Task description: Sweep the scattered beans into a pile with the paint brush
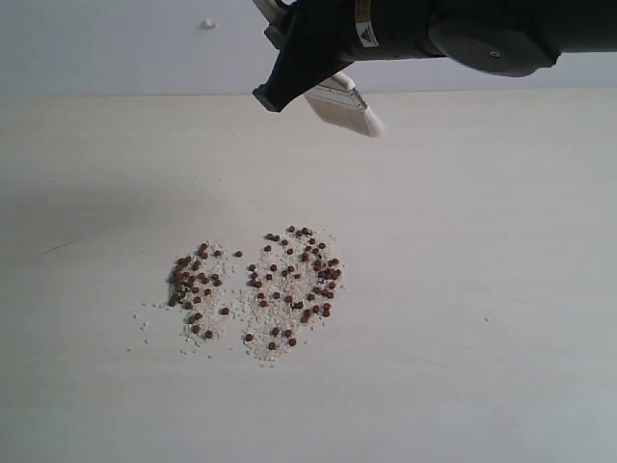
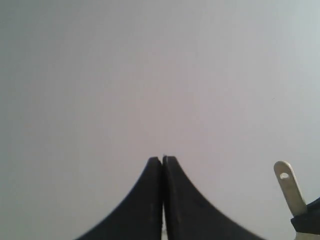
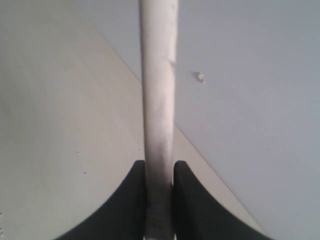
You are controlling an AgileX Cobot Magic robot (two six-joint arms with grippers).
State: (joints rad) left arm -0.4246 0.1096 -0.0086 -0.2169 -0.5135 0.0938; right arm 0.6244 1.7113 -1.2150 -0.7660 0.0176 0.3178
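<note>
Exterior view: the scattered beans [image 1: 260, 287], mixed with pale crumbs, lie in two loose patches on the pale table [image 1: 501, 289]. They are well apart from the paint brush [image 1: 343, 106], at about 7 o'clock from its whitish bristles. You hold the brush in the right gripper [image 3: 159, 167], whose jaws pinch the handle, seen edge-on in the right wrist view. Your left gripper [image 2: 162, 159] has its jaws pressed together on nothing. The handle's holed end shows nearby, apart from that gripper.
</note>
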